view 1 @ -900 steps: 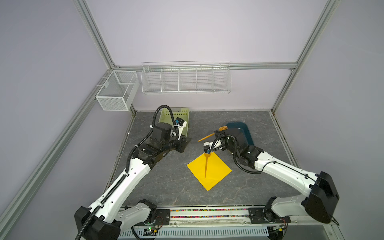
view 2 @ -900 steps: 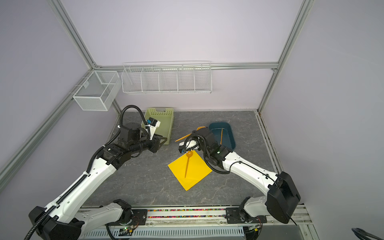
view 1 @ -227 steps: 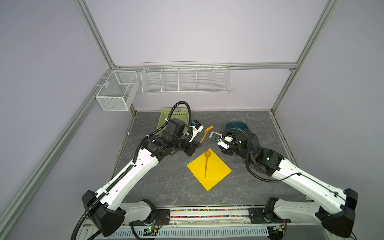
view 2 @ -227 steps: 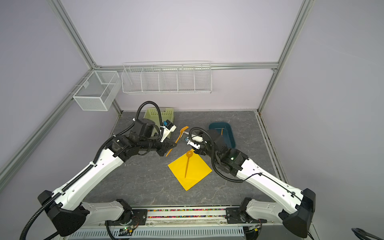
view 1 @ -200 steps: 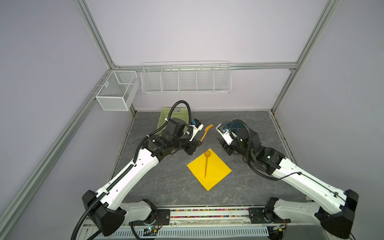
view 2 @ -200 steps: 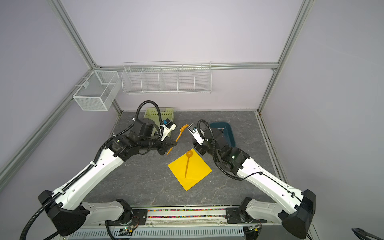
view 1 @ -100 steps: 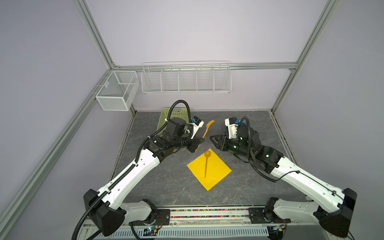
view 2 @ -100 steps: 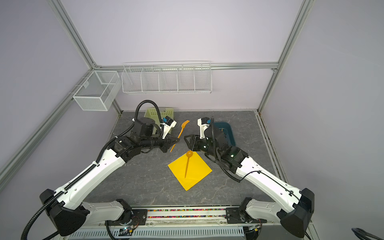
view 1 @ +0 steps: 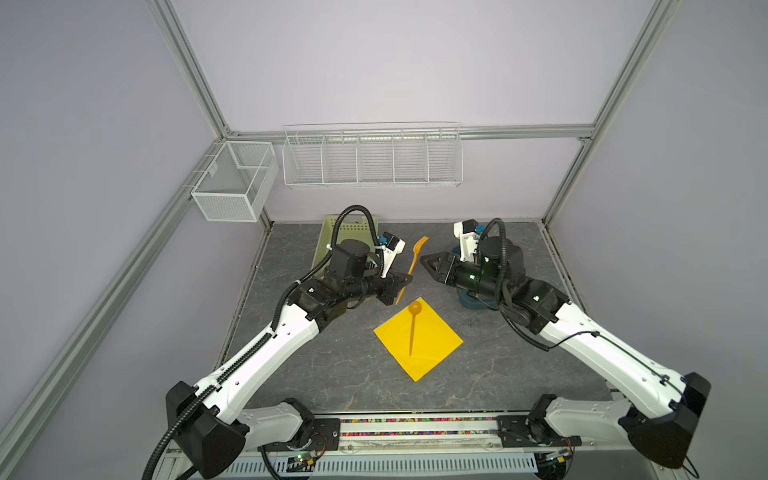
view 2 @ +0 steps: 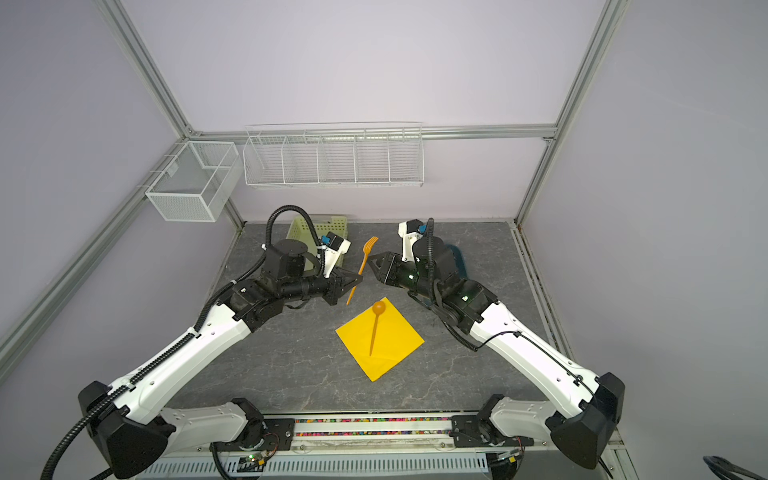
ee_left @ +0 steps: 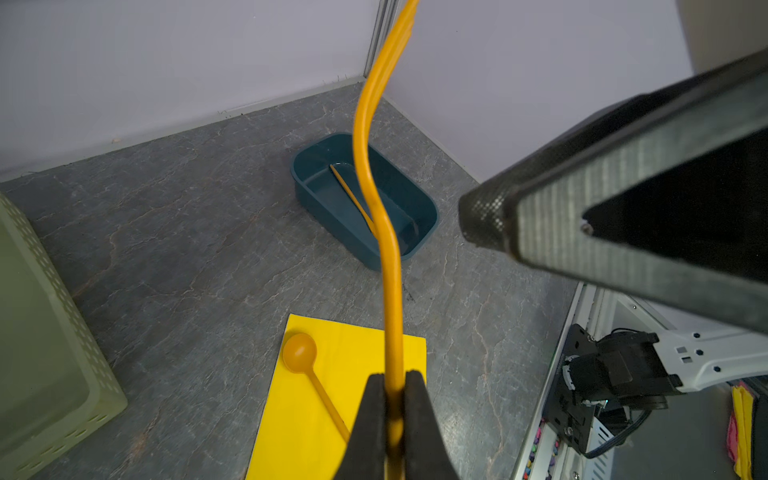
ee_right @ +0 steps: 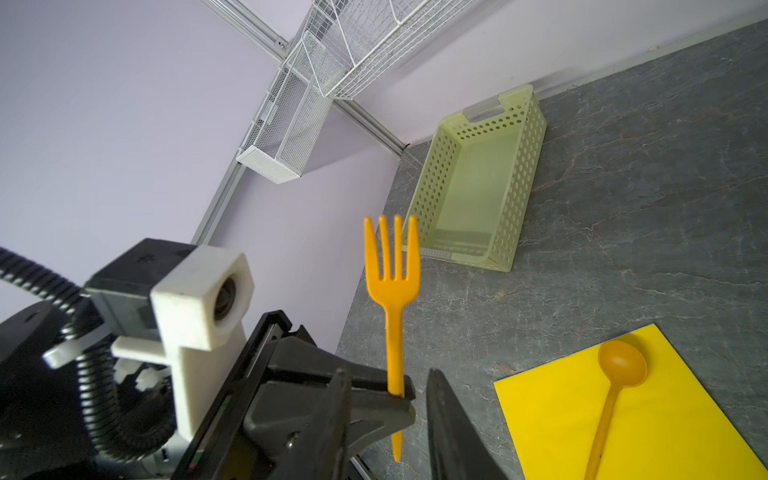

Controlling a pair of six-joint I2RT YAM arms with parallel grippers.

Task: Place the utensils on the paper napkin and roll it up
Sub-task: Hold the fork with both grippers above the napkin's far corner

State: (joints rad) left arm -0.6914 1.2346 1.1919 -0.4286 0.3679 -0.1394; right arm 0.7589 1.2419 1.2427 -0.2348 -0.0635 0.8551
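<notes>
**Fork aloft off the napkin's far corner**

Over at the left gripper (ee_left: 392, 386): clamped tight on the fork (ee_right: 392, 291), low on the handle, tines pointing up. Holds it clear of the table (view 1: 332, 365), between the green basket (ee_right: 519, 174) and the teal tub (ee_left: 328, 216). Facing it nose to nose, the right gripper (view 1: 426, 261) — fingers parted a little in the right wrist view, holding nothing, tips just beside the fork's handle. Touching it or not, impossible to tell. Down on the paper napkin (view 1: 432, 345), lying flat near the middle of the table: the spoon (view 1: 414, 328), bowl at the far corner, handle running toward the near one. Inside the teal tub, one more slim orange utensil (ee_left: 351, 195) — resting on the bottom.
</notes>
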